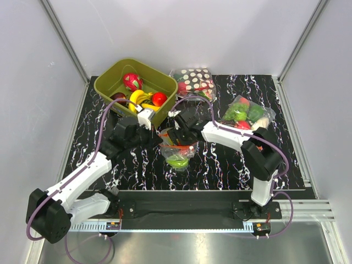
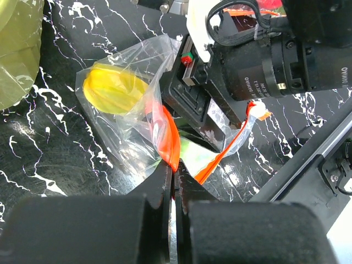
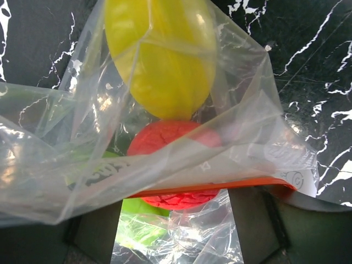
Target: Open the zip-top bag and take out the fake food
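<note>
Arms bent inward, wrists close. The left gripper pinches the zip strip between shut fingers; the right gripper gapes wide, the bag draped across.

an olive-green plastic bin sits at the far left corner of the black, white-veined table, and a red-pink spiky dragon fruit toy lies inside it. a clear bag holding a red-and-white polka-dot item lies at the far edge, just right of the bin. another clear bag of green and red vegetables rests toward the right edge, well apart from the bin.
</note>
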`<state>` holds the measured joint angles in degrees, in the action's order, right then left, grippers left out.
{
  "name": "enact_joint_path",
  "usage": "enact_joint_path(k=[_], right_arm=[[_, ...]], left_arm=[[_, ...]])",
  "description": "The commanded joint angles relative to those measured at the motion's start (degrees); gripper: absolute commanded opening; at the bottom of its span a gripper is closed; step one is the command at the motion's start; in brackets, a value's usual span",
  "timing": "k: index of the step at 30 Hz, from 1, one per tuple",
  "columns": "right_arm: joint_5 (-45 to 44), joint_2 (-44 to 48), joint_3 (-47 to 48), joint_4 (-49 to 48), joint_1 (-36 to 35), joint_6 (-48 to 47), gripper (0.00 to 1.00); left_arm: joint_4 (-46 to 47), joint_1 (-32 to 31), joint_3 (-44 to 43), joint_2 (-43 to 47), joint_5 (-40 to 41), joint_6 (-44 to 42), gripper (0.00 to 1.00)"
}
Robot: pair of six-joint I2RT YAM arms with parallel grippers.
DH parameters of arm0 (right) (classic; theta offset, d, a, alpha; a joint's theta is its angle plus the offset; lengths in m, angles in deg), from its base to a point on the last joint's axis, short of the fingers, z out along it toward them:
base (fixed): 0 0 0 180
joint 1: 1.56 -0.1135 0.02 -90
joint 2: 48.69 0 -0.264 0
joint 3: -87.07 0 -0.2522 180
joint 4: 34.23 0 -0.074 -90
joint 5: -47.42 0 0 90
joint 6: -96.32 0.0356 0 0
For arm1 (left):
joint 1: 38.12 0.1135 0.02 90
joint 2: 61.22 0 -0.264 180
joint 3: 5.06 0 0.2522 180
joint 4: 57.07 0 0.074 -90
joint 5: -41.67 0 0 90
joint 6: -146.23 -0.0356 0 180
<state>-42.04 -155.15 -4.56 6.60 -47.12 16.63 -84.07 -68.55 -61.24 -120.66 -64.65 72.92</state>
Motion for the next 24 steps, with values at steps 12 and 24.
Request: enact_joint_path(k=[12, 24], right_arm=[[0.9, 4.6, -2.7, -1.4, 0.3, 1.0, 0.43], [10.7, 21.3, -1.7, -7.6, 0.3, 5.2, 0.42]], left_arm=[[3.2, 0.1, -2.1, 0.5, -0.8, -0.5, 0.0], [6.6, 0.0, -2.7, -3.6, -3.3, 1.0, 0.0]])
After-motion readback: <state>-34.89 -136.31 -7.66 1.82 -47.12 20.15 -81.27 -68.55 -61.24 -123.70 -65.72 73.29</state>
